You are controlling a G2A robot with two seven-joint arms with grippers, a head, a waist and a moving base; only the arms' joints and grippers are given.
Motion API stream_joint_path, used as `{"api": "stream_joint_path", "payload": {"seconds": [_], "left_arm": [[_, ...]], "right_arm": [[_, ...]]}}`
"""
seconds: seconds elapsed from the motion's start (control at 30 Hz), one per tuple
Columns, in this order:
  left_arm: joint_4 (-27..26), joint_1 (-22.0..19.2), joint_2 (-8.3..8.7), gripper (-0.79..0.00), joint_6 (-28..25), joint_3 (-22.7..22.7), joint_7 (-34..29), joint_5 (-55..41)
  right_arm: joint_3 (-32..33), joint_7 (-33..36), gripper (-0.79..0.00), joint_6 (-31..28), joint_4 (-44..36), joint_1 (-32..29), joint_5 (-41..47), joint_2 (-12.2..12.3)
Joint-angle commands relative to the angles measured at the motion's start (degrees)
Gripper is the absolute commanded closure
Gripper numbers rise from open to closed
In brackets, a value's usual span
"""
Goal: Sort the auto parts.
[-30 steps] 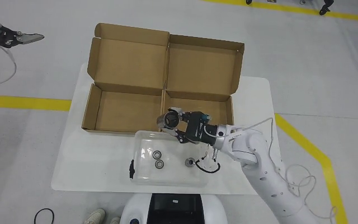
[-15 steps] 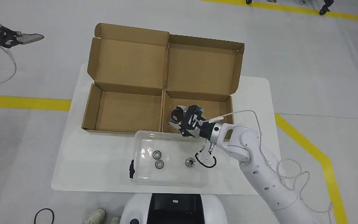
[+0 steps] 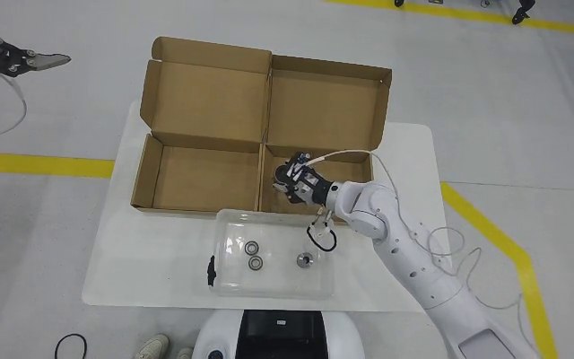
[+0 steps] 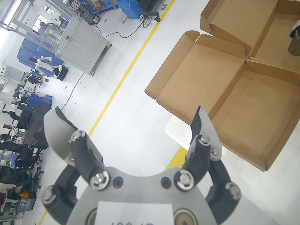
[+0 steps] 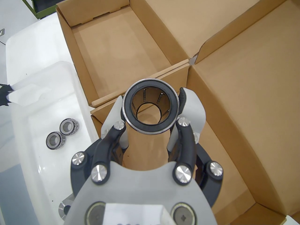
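- The right hand (image 5: 152,99) is closed on a linear bearing (image 5: 140,127), a metal sleeve with a black ring at its end. One finger presses on each side of the sleeve.
- The sleeve is hollow, and rows of small balls show along its inner wall.
- Hand and bearing hang over the right cardboard box (image 3: 352,182), above that box's near corner. They are close to the wall where it meets the left cardboard box (image 3: 197,177).
- The left box lies just beyond the hand on its left side, with the lid folded back (as is the right one's).
- A clear plastic tray (image 3: 235,221) sits on the robot's side of the hand, touching the boxes' near walls.
- Two tapered roller bearings (image 5: 69,126) lie side by side in the tray, touching or nearly so. They are below the hand and to its left.
- A small round metal part (image 3: 306,261) rests in the tray nearer the hand, apart from the pair.
- Boxes and tray stand on a white tabletop (image 3: 399,153).
- The left hand (image 4: 129,120) is open with its fingers spread wide and nothing between them. It hangs over the floor, well off to the left of the tabletop.
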Motion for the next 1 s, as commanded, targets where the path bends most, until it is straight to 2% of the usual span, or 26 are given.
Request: {"api": "stream_joint_path", "payload": {"seconds": [0.0,0.6,0.63,0.67,0.7,0.83,0.93,0.97], "left_arm": [[0.0,0.0,0.00,-0.785,0.0,0.0,0.0,0.0],[0.0,0.0,0.00,-0.785,0.0,0.0,0.0,0.0],[0.0,0.0,0.00,-0.785,0.0,0.0,0.0,0.0],[0.0,0.0,0.00,-0.785,0.0,0.0,0.0,0.0],[0.0,0.0,0.00,-0.785,0.0,0.0,0.0,0.0],[0.0,0.0,0.00,-0.785,0.0,0.0,0.0,0.0],[0.0,0.0,0.00,-0.785,0.0,0.0,0.0,0.0],[0.0,0.0,0.00,-0.785,0.0,0.0,0.0,0.0]], "right_arm": [[-1.0,0.4,0.000,0.9,1.9,1.1,0.4,-0.5],[-5.7,2.6,0.000,7.8,10.4,4.5,0.7,-3.4],[-5.8,2.6,-0.043,7.8,10.7,4.7,0.8,-3.5],[-5.9,2.7,-0.148,7.9,11.0,4.7,0.9,-3.6],[-5.9,2.8,-0.188,7.9,11.2,4.9,0.9,-3.7],[-5.9,3.1,-0.228,8.2,11.8,5.1,1.0,-4.0],[-5.7,3.1,-0.345,8.3,12.2,5.0,0.9,-4.1],[-5.7,3.2,-0.351,8.3,12.3,4.9,0.8,-4.1]]}}
